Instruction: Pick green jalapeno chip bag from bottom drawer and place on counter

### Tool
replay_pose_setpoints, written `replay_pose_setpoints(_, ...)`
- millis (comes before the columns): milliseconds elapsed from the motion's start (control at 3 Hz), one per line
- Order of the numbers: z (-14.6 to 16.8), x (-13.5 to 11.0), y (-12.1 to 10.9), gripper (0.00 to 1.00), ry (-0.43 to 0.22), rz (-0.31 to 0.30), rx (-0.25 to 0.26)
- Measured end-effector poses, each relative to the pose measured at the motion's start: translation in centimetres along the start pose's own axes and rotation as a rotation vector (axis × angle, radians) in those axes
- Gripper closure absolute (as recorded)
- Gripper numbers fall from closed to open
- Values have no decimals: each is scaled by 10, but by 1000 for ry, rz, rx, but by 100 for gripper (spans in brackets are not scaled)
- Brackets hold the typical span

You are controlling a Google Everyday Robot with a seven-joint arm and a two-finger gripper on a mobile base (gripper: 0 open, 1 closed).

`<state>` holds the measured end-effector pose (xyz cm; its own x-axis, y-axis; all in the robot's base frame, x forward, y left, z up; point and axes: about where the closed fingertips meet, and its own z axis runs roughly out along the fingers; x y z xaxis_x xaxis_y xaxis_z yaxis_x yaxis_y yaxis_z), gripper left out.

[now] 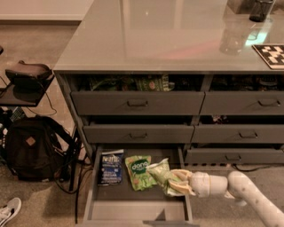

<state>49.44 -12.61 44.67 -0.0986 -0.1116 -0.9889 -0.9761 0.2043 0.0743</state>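
The bottom drawer (98, 177) is pulled open at the lower left of the cabinet. Above it, a pale dull-green jalapeno chip bag (160, 174) is held tilted at the right. My gripper (179, 182) reaches in from the right over the drawer's right wall and is shut on the bag's right end. The white arm extends off to the lower right. The glossy grey counter (159, 35) caps the cabinet above.
A brighter green "dang" bag (139, 172) and a dark blue bag (110, 167) lie left of the held bag. Partly open upper drawers (137, 103) overhang. A clear glass (232, 33), dark cup (261, 9) and checkered board (271, 55) sit on the counter. A black backpack (31, 148) stands at left.
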Motion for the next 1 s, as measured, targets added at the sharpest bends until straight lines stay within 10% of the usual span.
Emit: replay_pose_setpoints(1000,-38,-180,44,100,68,-265,125)
